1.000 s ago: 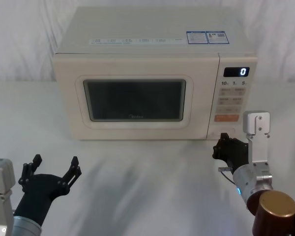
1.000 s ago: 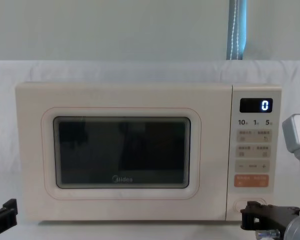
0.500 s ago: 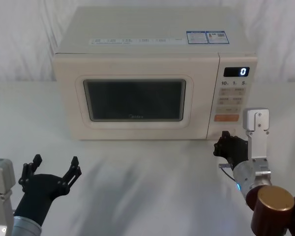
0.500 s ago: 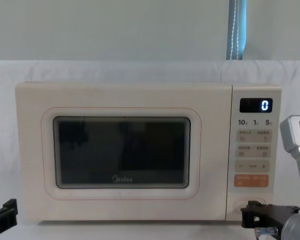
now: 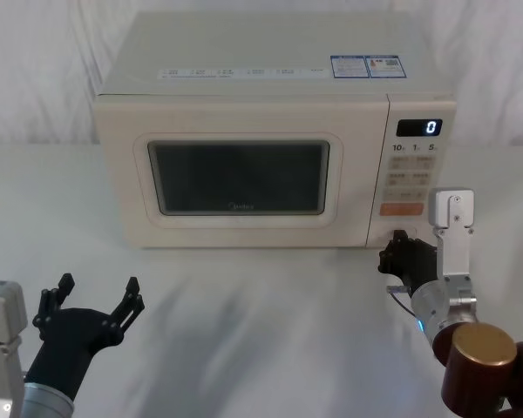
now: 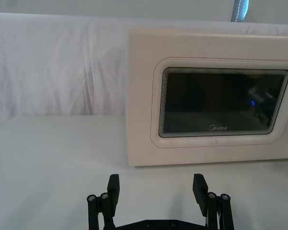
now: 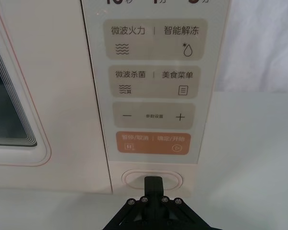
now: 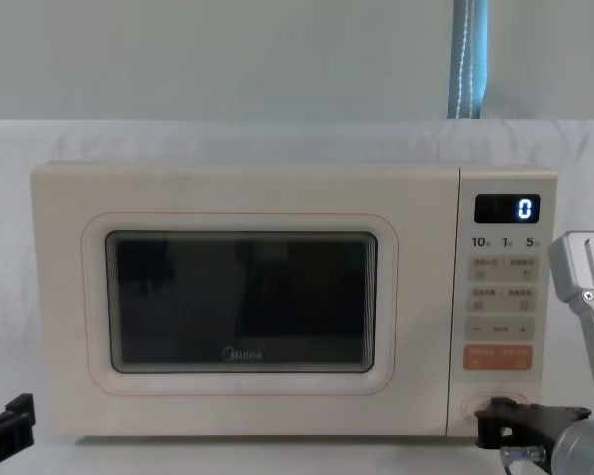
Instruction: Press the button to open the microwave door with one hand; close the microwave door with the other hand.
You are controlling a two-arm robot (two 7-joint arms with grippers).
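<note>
The cream microwave point(image 5: 244, 104) stands at the table's middle, its display showing a blue 0. The microwave door point(image 5: 235, 178) with its dark window is closed, as the left wrist view also shows point(image 6: 221, 103). The wide pill-shaped button point(image 7: 134, 178) sits at the bottom of the control panel, under the orange key. My right gripper point(image 5: 399, 250) is shut, and its joined tip point(image 7: 153, 183) lies right at the button's lower middle, partly covering it; I cannot tell whether it touches. The chest view shows the same point(image 8: 495, 424). My left gripper point(image 5: 91, 300) hangs open at the front left, well short of the door point(image 6: 157, 187).
White cloth covers the table point(image 5: 261, 305) and the wall behind. Bare tabletop lies between the two arms, in front of the door. The orange key point(image 7: 152, 142) and the small labelled keys sit just above the button.
My right gripper has crept forward toward the lower control panel, closing on the button. The door has stayed closed and the left arm has not moved.
</note>
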